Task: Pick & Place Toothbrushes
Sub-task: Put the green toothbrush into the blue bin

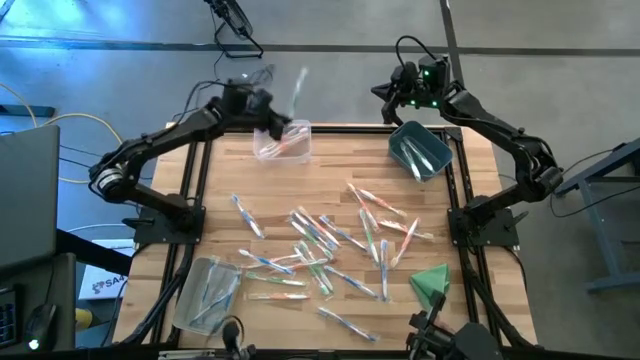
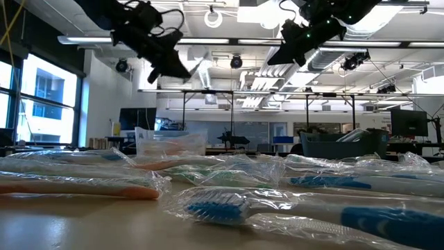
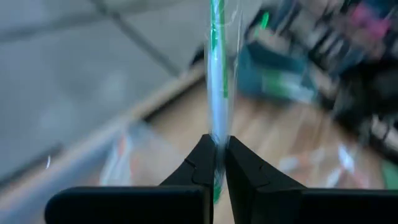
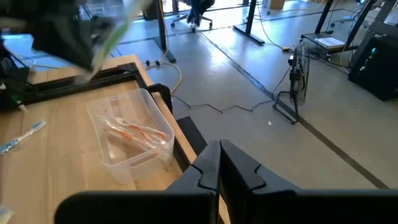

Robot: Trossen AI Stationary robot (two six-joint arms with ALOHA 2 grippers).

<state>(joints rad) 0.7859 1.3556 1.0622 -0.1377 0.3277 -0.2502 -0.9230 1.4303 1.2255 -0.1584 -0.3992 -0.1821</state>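
Observation:
My left gripper hangs over the clear bin at the table's far edge, shut on a green-and-white wrapped toothbrush that stands up from its fingers. That bin holds pink-orange toothbrushes. Many more wrapped toothbrushes lie scattered flat on the middle of the wooden table. My right gripper is shut and holds nothing, raised beyond the far edge near the teal bin. My left gripper pinches the toothbrush near its lower end between its two fingertips. The fingers lie across it, slanting slightly downward toward the far edge. The toothbrush stands about upright, lifted clear, most of its length above the fingers.
A second clear bin with a few toothbrushes sits at the near left corner. A folded green cloth lies at the near right. Black frame rails run along the table's edges. Bare wood shows between the two far bins.

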